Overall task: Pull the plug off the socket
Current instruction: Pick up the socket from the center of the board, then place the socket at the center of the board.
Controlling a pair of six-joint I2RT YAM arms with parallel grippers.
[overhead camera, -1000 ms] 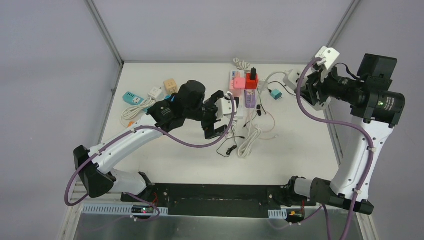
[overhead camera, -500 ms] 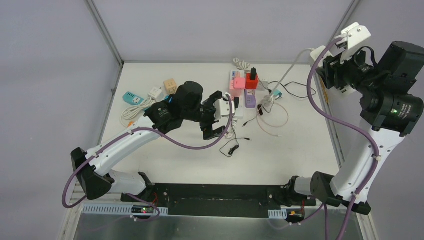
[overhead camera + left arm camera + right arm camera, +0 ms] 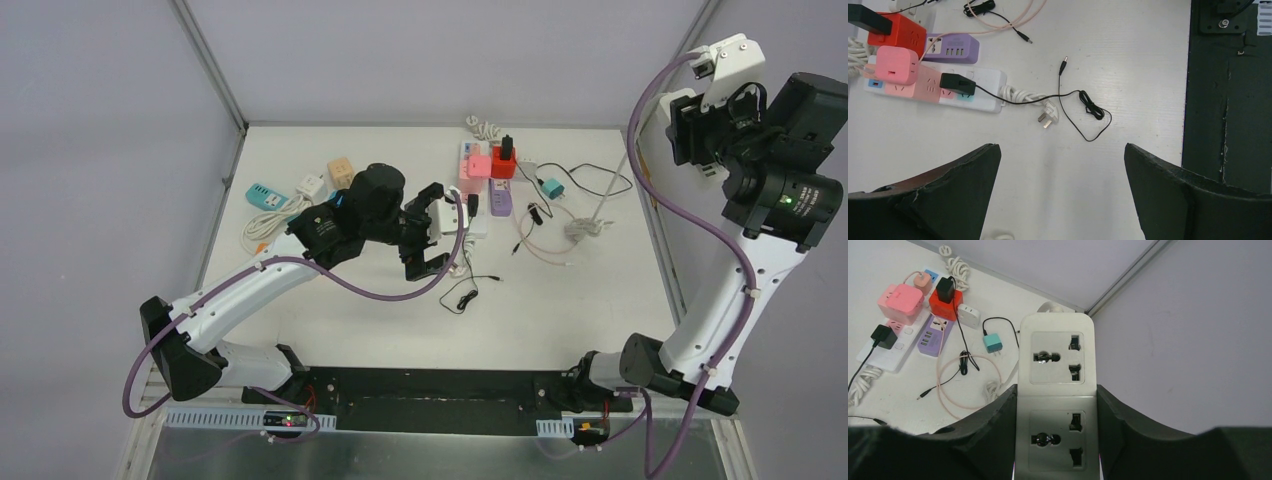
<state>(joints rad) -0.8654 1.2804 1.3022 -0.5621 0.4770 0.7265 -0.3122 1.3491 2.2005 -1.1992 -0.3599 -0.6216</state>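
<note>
White bench (image 3: pixel 560 320), pale grey walls (image 3: pixel 450 60) all round: left claw (image 3: pixel 1059 148) hangs spread above it, right claw (image 3: pixel 1055 390) pinches a white socket strip (image 3: pixel 1057 355).

The long white socket strip (image 3: pixel 1057 350) was smooth plastic, held between the matt black plastic fingers (image 3: pixel 983 435) of the right gripper (image 3: pixel 1057 395). The left gripper (image 3: pixel 1060 150) had the same matt black fingers (image 3: pixel 943 200), rough and chipped at the edges. The white table top (image 3: pixel 1128 60) looked matt. The red cube adapter (image 3: pixel 898 34) and pink cube adapter (image 3: pixel 896 65) were glossy plastic; the black base plate (image 3: pixel 1228 100) at the near edge looked like dull, scuffed metal
</note>
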